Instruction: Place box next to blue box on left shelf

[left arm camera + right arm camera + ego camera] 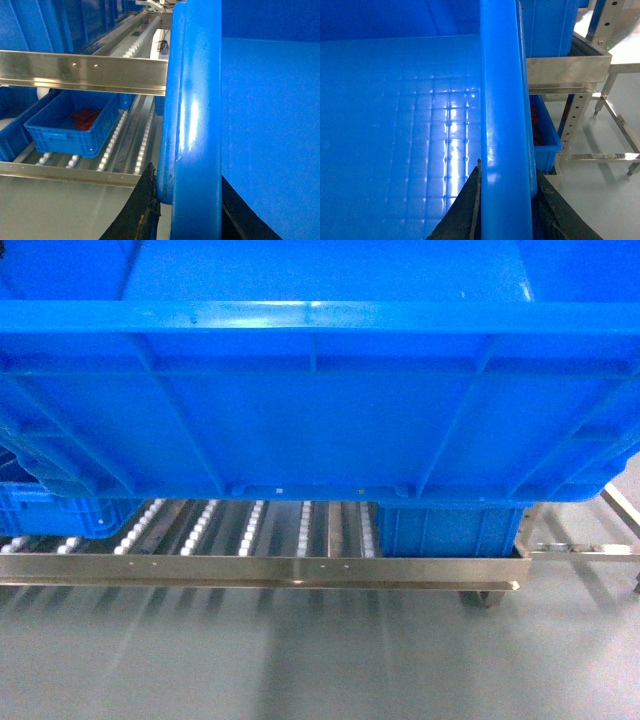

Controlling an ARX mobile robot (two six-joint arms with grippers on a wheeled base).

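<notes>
Across the upper frame the box (pixel 320 390) hangs above the left shelf (pixel 260 570) — each end effector, left (pixel 187 200) and right (pixel 507 197), clamps its rim. Keep it level and lower it onto the bare rollers beside the smaller blue box (pixel 70 127).

Only the claws show of the robot's body. The left claw (pixel 187 212) has black fingers (pixel 142 210), matte and scuffed, with a rough, pale-flecked worn edge. The right claw (pixel 506 210) has the same dark, tapering fingers (pixel 465 212), the outer one greyer and speckled.
</notes>
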